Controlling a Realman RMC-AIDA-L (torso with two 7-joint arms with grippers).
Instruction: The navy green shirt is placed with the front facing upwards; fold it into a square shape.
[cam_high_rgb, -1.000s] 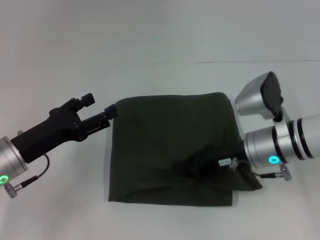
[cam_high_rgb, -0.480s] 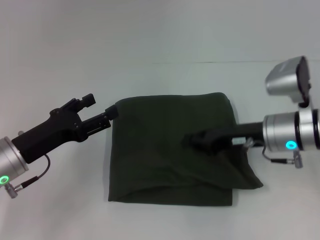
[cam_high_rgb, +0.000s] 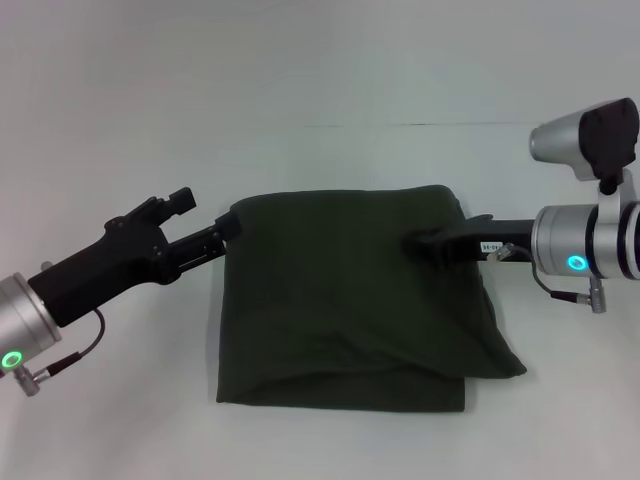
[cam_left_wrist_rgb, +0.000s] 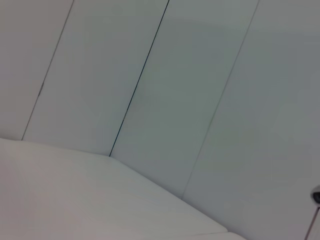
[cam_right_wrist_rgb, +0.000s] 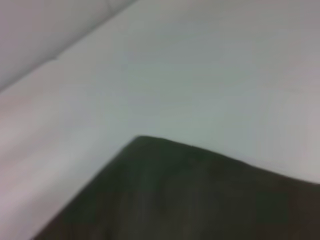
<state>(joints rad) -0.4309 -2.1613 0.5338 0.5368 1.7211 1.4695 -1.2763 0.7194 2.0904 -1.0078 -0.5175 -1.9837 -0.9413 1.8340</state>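
Observation:
The navy green shirt (cam_high_rgb: 345, 300) lies folded into a rough rectangle in the middle of the white table, plain green side up, with a loose flap sticking out at its near right corner (cam_high_rgb: 500, 360). My left gripper (cam_high_rgb: 207, 216) is at the shirt's far left corner. It is open, and its lower finger (cam_high_rgb: 222, 234) is above the cloth edge. My right gripper (cam_high_rgb: 425, 243) hovers over the far right part of the shirt. The right wrist view shows a corner of the shirt (cam_right_wrist_rgb: 200, 200) on the table. The left wrist view shows no shirt.
The white table (cam_high_rgb: 320, 160) surrounds the shirt on all sides. A thin dark seam (cam_high_rgb: 420, 124) runs across its far part. Pale wall panels (cam_left_wrist_rgb: 165, 75) stand behind the table's far edge.
My right gripper has risen from the shirt's near right area and pulled back to the far right edge. The left gripper has edged slightly toward the shirt's corner.

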